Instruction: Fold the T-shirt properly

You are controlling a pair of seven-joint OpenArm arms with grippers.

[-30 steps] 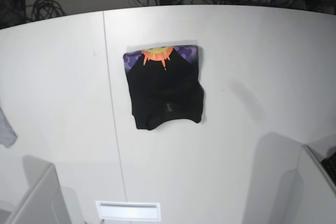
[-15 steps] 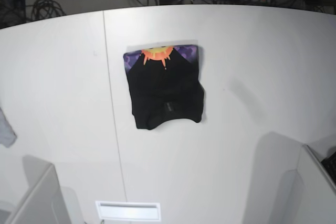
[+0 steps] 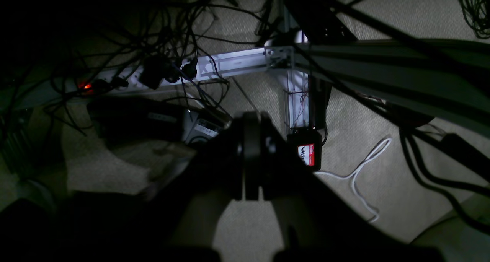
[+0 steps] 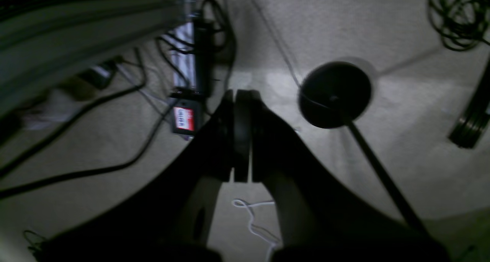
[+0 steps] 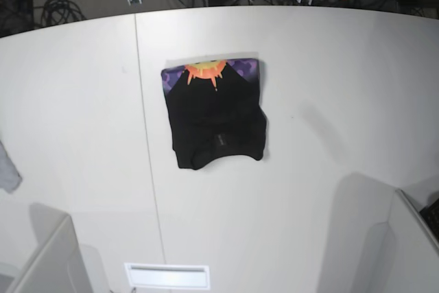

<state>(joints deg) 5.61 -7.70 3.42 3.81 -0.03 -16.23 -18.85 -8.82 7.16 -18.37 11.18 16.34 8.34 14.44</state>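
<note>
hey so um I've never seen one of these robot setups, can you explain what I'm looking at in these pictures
This is a two-armed robot working at a white table. One picture looks down on the tabletop; the other two come from cameras on the robot's wrists, one per arm.

On the table lies a black T-shirt, folded into a compact, roughly square bundle, with an orange sun print on purple along its far edge. A piece of grey cloth shows at the left edge of that view.

Each wrist camera looks past its own dark hand to the floor beyond, with its cables. The left hand and the right hand are both shut, and neither holds anything.
</note>
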